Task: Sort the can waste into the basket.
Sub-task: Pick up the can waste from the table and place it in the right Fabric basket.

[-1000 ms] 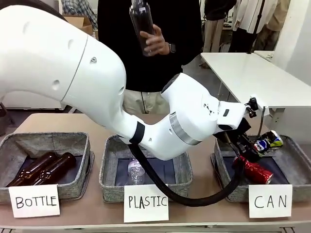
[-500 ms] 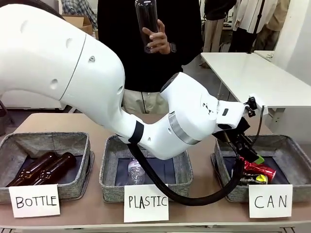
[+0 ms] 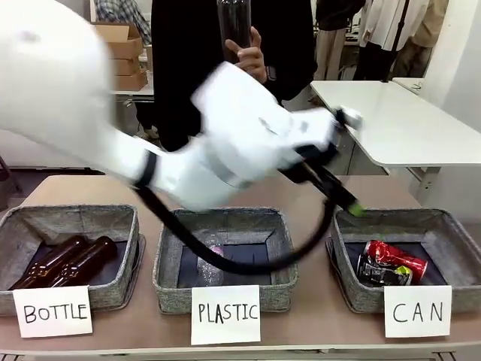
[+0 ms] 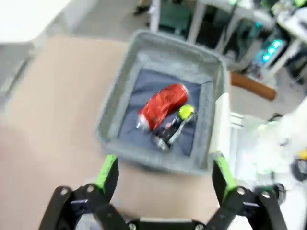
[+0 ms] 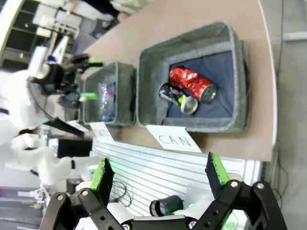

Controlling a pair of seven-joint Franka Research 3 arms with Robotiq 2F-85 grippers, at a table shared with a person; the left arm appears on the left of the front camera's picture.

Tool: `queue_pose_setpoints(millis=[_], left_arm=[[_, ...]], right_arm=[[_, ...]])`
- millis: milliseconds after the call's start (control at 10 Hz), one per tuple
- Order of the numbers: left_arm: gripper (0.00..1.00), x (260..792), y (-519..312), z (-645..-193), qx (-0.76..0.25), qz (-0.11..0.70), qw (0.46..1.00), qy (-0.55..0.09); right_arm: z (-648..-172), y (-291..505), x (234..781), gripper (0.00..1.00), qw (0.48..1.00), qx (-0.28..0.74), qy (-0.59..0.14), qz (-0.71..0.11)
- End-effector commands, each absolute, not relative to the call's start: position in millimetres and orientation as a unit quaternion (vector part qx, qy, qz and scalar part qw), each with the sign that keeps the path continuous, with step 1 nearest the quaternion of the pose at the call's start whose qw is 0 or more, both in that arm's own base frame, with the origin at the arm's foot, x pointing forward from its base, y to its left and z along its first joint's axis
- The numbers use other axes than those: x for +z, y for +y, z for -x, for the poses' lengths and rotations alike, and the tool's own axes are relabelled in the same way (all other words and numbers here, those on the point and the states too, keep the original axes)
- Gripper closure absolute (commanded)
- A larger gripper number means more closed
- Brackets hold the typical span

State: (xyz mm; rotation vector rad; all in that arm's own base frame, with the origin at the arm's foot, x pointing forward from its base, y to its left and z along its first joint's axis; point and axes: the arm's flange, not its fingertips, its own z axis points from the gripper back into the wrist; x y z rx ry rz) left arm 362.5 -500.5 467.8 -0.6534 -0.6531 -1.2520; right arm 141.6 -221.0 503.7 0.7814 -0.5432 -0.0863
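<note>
Both cans lie in the grey CAN basket (image 3: pixel 342 248) at the table's right end. The dented red can (image 3: pixel 396 258) rests on the dark lining, and the black can (image 3: pixel 376 275) with green-yellow print lies against it. My left gripper (image 3: pixel 347 201) hangs open and blurred just above the basket's left rim. In the left wrist view the open gripper (image 4: pixel 164 175) holds nothing above the basket (image 4: pixel 168 45), red can (image 4: pixel 163 105) and black can (image 4: pixel 172 130). My right gripper (image 5: pixel 159 172) is open, out in front of the basket (image 5: pixel 192 36), red can (image 5: pixel 192 82) and black can (image 5: pixel 176 98).
The PLASTIC basket (image 3: pixel 169 256) in the middle holds a clear bottle (image 3: pixel 209 263). The BOTTLE basket (image 3: pixel 15 226) at left holds two brown bottles (image 3: pixel 68 259). A person's hand (image 3: pixel 252 56) holds a clear bottle (image 3: pixel 234 22) above the far edge. White signs front each basket.
The left gripper let the black can drop into the CAN basket beside the red one, then swung up and left, away from the basket. The person raised the bottle.
</note>
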Motion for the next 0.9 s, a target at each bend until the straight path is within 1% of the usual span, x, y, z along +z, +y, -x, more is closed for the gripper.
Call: queue_pose_setpoints(millis=[0, 100, 200, 300, 400, 500, 600, 700, 800], left_arm=[[0.00, 556.2, -387.2, -340.6, -0.480, 0.318, 0.777, -0.255], [0.00, 583.1, -326.3, -332.8, -0.417, 0.311, 0.808, -0.276], [0.00, 600.6, -257.0, -326.8, -0.330, 0.314, 0.844, -0.284], [0.00, 608.1, -195.3, -327.3, -0.251, 0.336, 0.864, -0.279], [0.00, 611.1, -135.2, -329.1, -0.163, 0.349, 0.878, -0.284], [0.00, 612.1, -76.7, -334.5, -0.085, 0.393, 0.869, -0.289], [0.00, 605.1, -23.9, -342.6, -0.019, 0.427, 0.854, -0.295], [0.00, 586.3, 12.3, -351.1, 0.033, 0.464, 0.841, -0.275], [0.00, 565.0, 23.2, -364.8, 0.052, 0.501, 0.826, -0.252]], right_arm=[[-154.3, -213.5, 534.1, 0.00, 0.880, 0.004, -0.285, -0.380], [-175.9, -181.3, 536.8, 0.00, 0.882, 0.039, -0.269, -0.385], [-194.6, -136.8, 543.4, 0.00, 0.877, 0.065, -0.261, -0.397], [-198.6, -96.4, 554.2, 0.00, 0.872, 0.102, -0.268, -0.397], [-200.5, -58.4, 562.3, 0.00, 0.862, 0.130, -0.270, -0.408], [-201.5, -25.3, 566.8, 0.00, 0.853, 0.123, -0.255, -0.438], [-198.5, 2.6, 570.5, 0.00, 0.840, 0.066, -0.234, -0.485], [-194.9, 19.0, 572.9, 0.00, 0.831, -0.021, -0.206, -0.516], [-195.4, 14.0, 573.8, 0.00, 0.821, -0.080, -0.198, -0.529]])
